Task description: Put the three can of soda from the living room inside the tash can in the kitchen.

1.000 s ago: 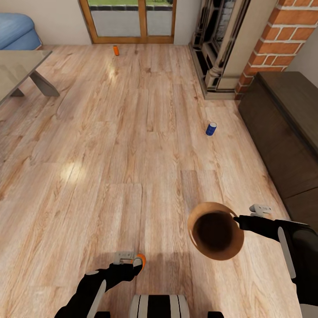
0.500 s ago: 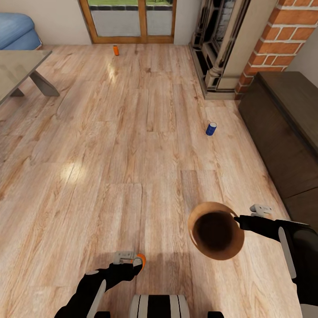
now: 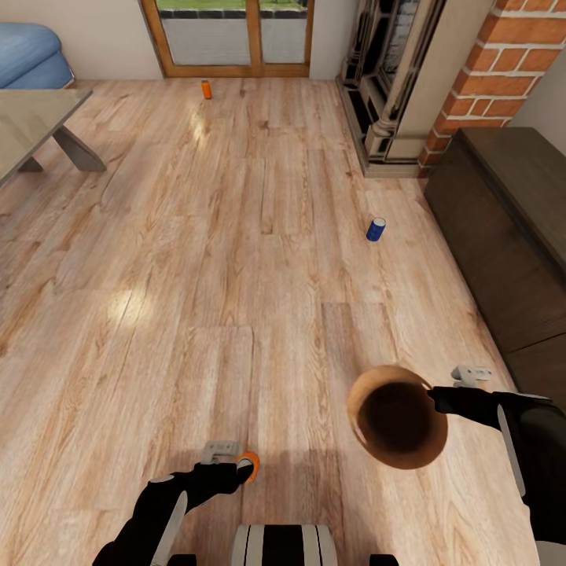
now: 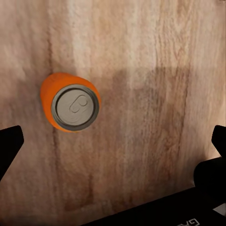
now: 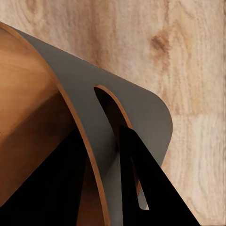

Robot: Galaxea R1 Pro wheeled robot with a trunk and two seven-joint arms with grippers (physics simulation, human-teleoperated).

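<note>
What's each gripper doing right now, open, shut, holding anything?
Left gripper: open, hovering above an upright orange can on the floor, not holding it.
Right gripper: shut on the trash can rim, holding it up.

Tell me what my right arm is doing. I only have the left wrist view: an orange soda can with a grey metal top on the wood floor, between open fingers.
Observer: The right gripper is shut on the rim of the round copper-brown trash can, which is tilted with its dark inside towards the head camera.
Operator: Where are the other cans?
Observer: A blue cylindrical soda can stands on the floor ahead to the right, near the dark wooden cabinet.
Operator: And the third?
Observer: A second orange soda can stands far ahead, by the wood-framed glass door.
</note>
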